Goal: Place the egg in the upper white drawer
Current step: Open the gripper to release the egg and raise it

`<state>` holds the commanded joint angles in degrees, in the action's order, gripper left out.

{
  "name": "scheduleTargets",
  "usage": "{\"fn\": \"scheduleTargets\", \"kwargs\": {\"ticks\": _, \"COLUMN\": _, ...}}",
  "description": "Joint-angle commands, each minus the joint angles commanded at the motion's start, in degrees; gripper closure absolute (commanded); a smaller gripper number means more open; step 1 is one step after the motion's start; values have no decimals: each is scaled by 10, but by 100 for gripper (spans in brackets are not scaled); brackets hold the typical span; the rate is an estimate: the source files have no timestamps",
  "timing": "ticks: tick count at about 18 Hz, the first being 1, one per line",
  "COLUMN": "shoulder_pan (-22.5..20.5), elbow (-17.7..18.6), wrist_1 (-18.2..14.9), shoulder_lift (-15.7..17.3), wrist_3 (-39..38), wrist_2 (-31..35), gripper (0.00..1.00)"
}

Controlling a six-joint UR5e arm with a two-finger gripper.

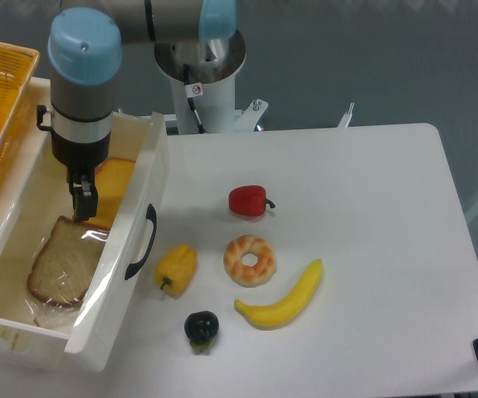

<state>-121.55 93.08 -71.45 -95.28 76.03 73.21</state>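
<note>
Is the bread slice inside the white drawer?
Yes, the bread slice lies on the floor of the white drawer, below the gripper.

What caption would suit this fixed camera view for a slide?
Gripper above the upper white drawer containing bread slice; egg not visible.

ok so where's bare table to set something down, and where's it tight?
Free: the table right of the red pepper and banana, out to the right edge; also the strip behind the pepper toward the arm's base. Tight: the cluster of yellow pepper, donut, banana and plum beside the drawer. In the drawer, the gripper hangs over the bread.
</note>
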Motion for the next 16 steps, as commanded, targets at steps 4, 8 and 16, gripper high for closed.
{"fn": "scheduleTargets", "kwargs": {"ticks": 4, "shoulder_pan": -11, "elbow": -1, "wrist_1": 1, "shoulder_lift": 21, "wrist_3": -60, "wrist_2": -1, "gripper": 0}}
{"fn": "scheduleTargets", "kwargs": {"ticks": 8, "shoulder_pan": -11, "elbow": -1, "wrist_1": 1, "shoulder_lift": 43, "wrist_3": -88, "wrist_2": 4, "gripper": 0}}
{"fn": "scheduleTargets", "kwargs": {"ticks": 16, "shoulder_pan": -55, "elbow": 4, "wrist_1": 2, "shoulder_lift": 51, "wrist_3": -96, "wrist_2": 4, "gripper": 0}}
